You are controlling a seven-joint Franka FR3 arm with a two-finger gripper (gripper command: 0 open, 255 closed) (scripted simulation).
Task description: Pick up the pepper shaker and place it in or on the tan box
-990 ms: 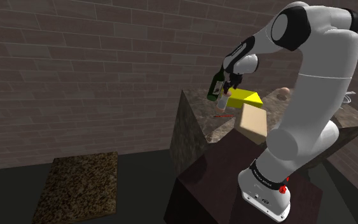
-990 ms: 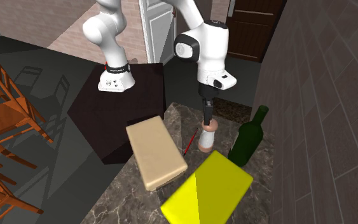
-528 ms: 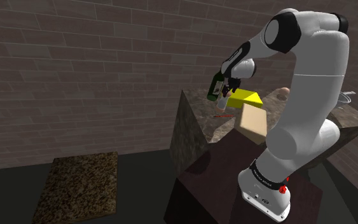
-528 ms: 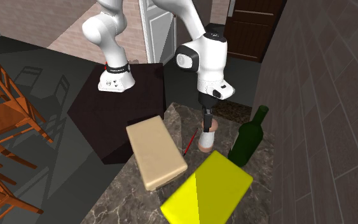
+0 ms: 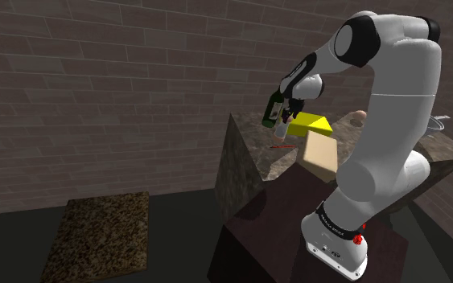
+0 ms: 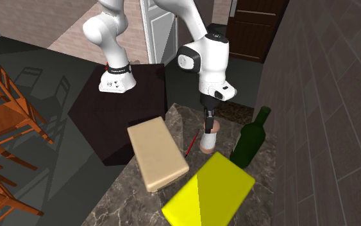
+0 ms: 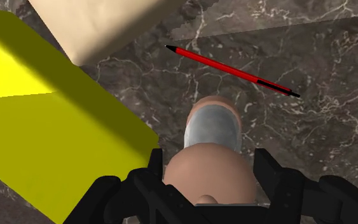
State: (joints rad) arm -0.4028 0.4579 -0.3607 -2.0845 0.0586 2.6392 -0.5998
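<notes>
**Black fingers clasping the pepper shaker's head on the marble counter**

In the second exterior view the pepper shaker point(image 6: 208, 138) is standing upright right of the frame's centre, on the dark veined counter point(image 6: 262, 199). The gripper point(image 6: 208, 122) is reaching straight down onto its top. The wrist view shows the two black fingers point(image 7: 156, 167) pressing against either side of the shaker's rounded tan head, with a silvery band showing below it. The base is resting on the counter.

A red pen point(image 6: 189, 145) is lying just left of the shaker, and a green bottle point(image 6: 249, 141) is standing near it on the right. The tan box point(image 6: 156, 154) is lying flat left of the pen, at lower centre. A yellow box point(image 6: 208, 192) is sitting below the shaker in the frame, its upper corner close to the shaker's base.

In the shoulder view the shaker point(image 5: 282, 125) is showing at upper centre-right beside the bottle, under the bent white arm point(image 5: 393, 96).
</notes>
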